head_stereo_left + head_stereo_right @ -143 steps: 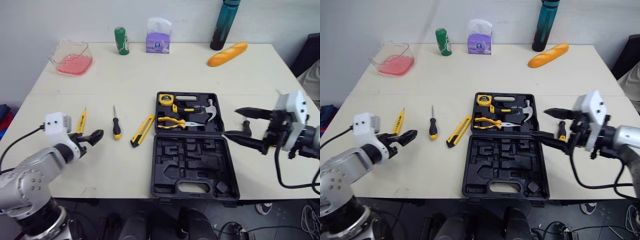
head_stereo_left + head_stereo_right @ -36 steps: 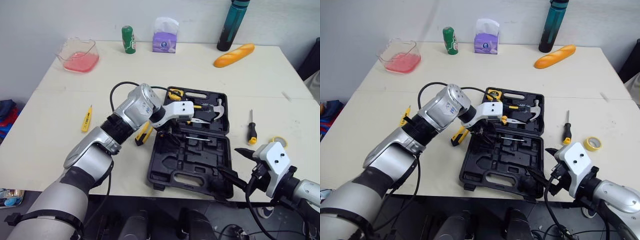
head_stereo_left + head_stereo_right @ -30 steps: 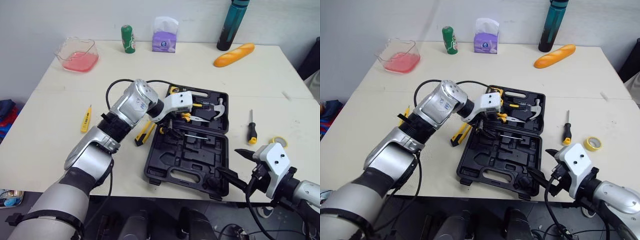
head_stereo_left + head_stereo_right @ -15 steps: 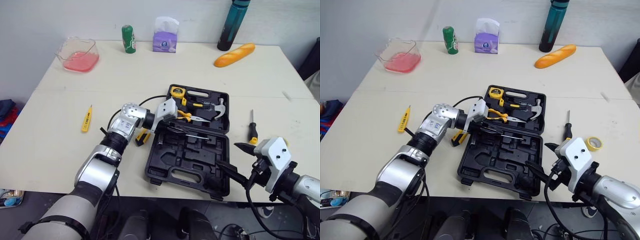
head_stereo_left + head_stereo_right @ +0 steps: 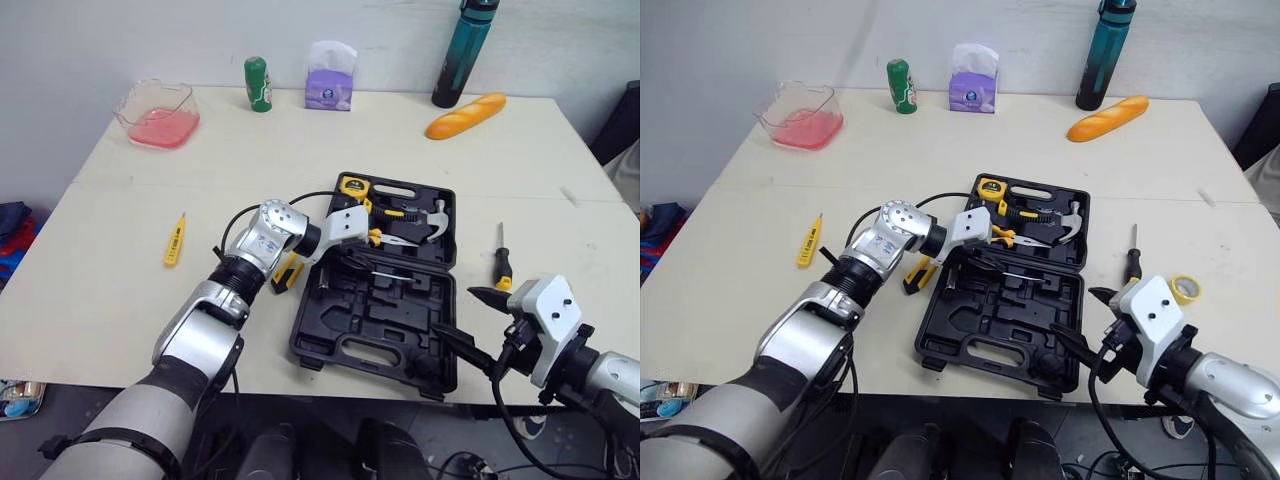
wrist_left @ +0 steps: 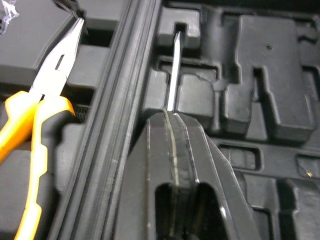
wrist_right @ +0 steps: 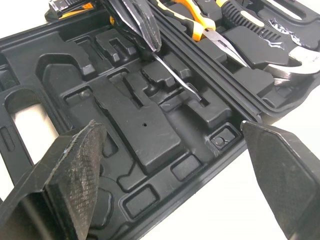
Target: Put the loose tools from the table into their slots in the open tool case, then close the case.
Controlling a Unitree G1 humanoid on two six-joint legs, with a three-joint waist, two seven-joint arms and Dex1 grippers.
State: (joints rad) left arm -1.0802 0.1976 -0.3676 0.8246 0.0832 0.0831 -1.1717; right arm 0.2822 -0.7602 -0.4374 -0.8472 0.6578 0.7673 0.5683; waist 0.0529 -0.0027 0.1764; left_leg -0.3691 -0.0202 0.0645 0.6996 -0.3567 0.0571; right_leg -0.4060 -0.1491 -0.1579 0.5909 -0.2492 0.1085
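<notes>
On the table (image 5: 120, 300), a yellow tester pen (image 5: 175, 240) lies well apart from the open tool case (image 5: 320, 330), at its nine o'clock. A yellow utility knife (image 5: 916, 275) lies just beside the case's left edge, partly under the left arm.

The left gripper (image 6: 170, 116) hangs over the near half of the case, close to the hinge ridge, with its jaws pressed together on a screwdriver (image 6: 173, 75). The bare shaft runs out from between the fingertips toward three o'clock in the head views, and its tip sits in a small moulded recess. The handle cannot be made out.

At the shaft's twelve o'clock, the far half holds pliers (image 5: 372, 236), a hammer (image 5: 430, 216) and a tape measure (image 5: 353, 185).

A second screwdriver (image 5: 503, 262) lies on the table at the case's three o'clock, apart from it. A roll of yellow tape (image 5: 1185, 288) lies near that screwdriver, at its four o'clock.

The right gripper (image 5: 452, 310) hovers at the case's near right corner, about five o'clock, with its jaws spread wide and nothing between them.
</notes>
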